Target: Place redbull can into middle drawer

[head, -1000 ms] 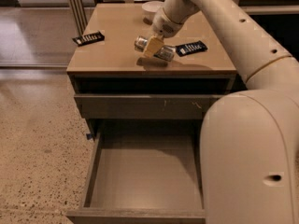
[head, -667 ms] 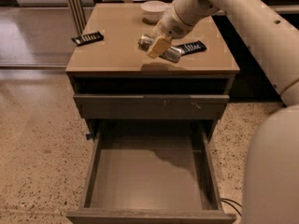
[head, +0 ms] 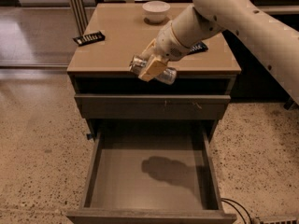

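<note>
The redbull can [head: 163, 74] is a shiny silvery cylinder, held lying sideways in my gripper [head: 152, 68]. The gripper is shut on the can, its tan fingers [head: 150, 69] across the can's middle. Can and gripper hang in the air at the front edge of the cabinet top, above the pulled-out middle drawer [head: 93, 167]. The drawer is wide, grey-brown and has a flat bottom with nothing lying on it. The arm's shadow falls on the drawer bottom.
A closed drawer front with pale scratch marks [head: 152, 105] sits above the open drawer. On the cabinet top [head: 117, 45] stand a white bowl [head: 156, 10], a black packet [head: 88, 38] at left and another [head: 200, 47] partly behind the arm. Speckled floor surrounds the cabinet.
My gripper has carried the can from over the cabinet top forward to its front edge, above the open drawer. The arm's bulk has left the right foreground.
</note>
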Robot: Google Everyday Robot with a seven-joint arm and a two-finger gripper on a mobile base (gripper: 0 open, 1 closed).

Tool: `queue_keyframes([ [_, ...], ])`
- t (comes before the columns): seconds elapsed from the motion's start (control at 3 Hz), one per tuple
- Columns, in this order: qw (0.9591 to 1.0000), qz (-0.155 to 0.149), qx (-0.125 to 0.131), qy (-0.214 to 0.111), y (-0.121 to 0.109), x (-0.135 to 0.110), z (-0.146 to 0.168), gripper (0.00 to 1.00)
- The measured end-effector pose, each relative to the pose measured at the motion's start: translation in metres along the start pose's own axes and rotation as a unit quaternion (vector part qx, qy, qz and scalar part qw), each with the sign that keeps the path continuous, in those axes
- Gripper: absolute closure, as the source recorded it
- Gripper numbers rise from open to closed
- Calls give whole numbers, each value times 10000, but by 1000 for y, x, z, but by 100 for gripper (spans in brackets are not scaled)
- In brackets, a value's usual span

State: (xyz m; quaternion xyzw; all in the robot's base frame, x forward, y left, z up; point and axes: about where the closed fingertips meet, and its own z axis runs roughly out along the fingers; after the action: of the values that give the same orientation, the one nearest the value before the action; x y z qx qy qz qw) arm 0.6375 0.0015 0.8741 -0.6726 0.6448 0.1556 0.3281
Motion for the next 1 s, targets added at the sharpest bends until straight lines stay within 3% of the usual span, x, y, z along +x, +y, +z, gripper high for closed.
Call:
queue_keyframes([
  [0.33, 9997, -136, -199, -37, 27, -12, 10, 100],
  [1.0, 9997, 14, -158, -212, 41, -1, 24, 100],
])
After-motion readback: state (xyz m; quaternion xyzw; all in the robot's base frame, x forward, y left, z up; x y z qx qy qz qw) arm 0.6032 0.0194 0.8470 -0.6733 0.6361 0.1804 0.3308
